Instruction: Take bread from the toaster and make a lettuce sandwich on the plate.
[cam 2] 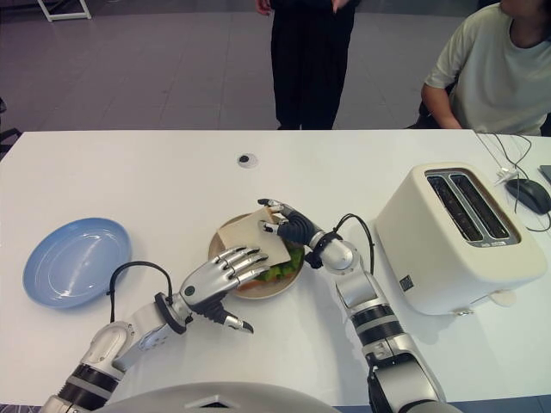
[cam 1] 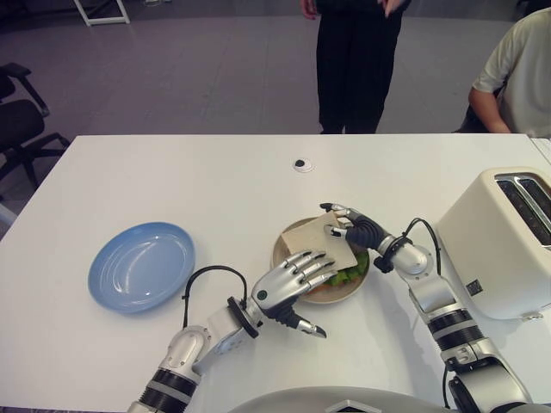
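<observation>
One bread slice (cam 1: 331, 243), clamped in the right hand (cam 1: 360, 229), lay tilted over lettuce (cam 1: 351, 274) on the tan plate (cam 1: 334, 296) at the toaster's (cam 1: 499, 249) nine o'clock, the left hand (cam 1: 288, 286) uncurled and empty at the plate's seven o'clock; only release apparently remained.

The flat white counter (cam 1: 215, 185) is showing no pattern. The round light-blue plate (cam 1: 142, 267) is presenting one even colour. The round tan plate (cam 2: 258, 293), green lettuce leaves (cam 1: 354, 273), pale beige bread slice (cam 1: 318, 237) and boxy cream toaster (cam 1: 486, 249) are likewise showing plain.
</observation>
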